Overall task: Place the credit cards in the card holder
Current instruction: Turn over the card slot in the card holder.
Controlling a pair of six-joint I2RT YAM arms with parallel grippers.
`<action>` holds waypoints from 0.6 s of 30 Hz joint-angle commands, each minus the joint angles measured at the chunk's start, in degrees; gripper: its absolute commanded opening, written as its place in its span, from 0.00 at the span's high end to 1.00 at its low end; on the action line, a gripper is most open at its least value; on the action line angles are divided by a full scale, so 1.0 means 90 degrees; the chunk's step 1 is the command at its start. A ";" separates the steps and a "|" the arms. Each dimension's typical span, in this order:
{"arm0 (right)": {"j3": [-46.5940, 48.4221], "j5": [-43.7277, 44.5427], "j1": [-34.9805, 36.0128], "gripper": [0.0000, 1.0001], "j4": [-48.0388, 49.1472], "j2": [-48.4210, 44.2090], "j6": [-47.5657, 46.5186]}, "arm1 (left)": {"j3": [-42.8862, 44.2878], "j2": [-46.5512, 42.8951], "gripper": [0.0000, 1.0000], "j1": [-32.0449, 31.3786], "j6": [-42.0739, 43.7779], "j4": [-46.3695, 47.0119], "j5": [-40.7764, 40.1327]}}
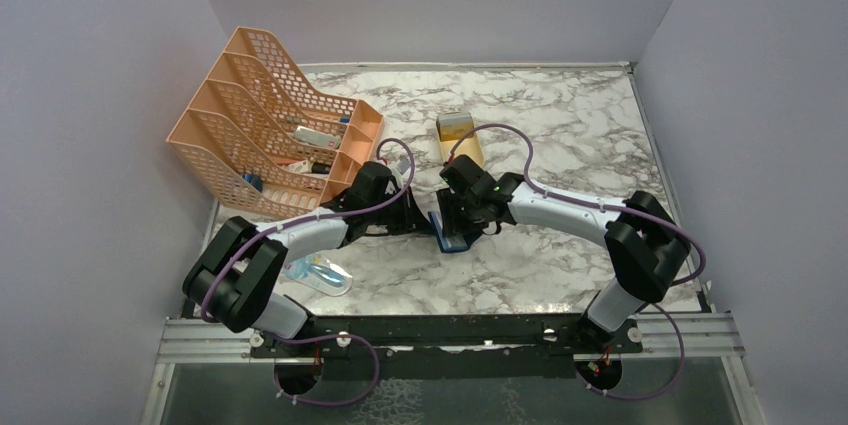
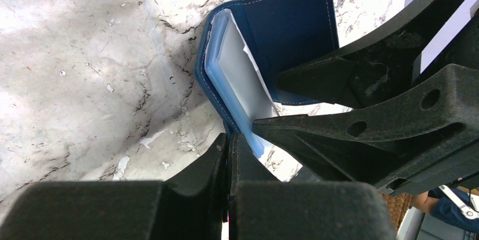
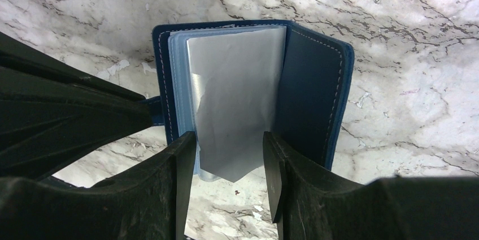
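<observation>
The navy card holder (image 3: 312, 90) lies open on the marble, also visible in the left wrist view (image 2: 294, 25) and the top view (image 1: 462, 242). A pale grey credit card (image 3: 237, 93) stands among its clear sleeves, its lower end sticking out. My right gripper (image 3: 229, 158) has its fingers against the card's two side edges. My left gripper (image 2: 230, 141) is shut on the strap at the holder's left edge, pinning it. The right fingers (image 2: 361, 76) reach in beside the card (image 2: 240, 65). In the top view both grippers, left (image 1: 418, 217) and right (image 1: 462, 215), meet over the holder. A yellow card (image 1: 455, 125) lies in the tan tray.
An orange mesh file rack (image 1: 270, 135) with small items stands at the back left. A blue-patterned packet (image 1: 320, 273) lies by the left arm's base. Walls close in on three sides.
</observation>
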 commanded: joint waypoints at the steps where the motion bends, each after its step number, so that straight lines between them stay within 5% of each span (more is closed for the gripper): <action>1: -0.0074 -0.0106 0.0040 0.52 0.0259 0.0130 0.0019 | -0.0039 -0.0078 1.00 0.0010 0.0084 0.0170 0.0165; 18: -0.0166 -0.0217 0.0040 0.45 0.0213 0.0026 -0.0005 | 0.0009 -0.0030 1.00 0.0015 0.0152 0.0101 0.0146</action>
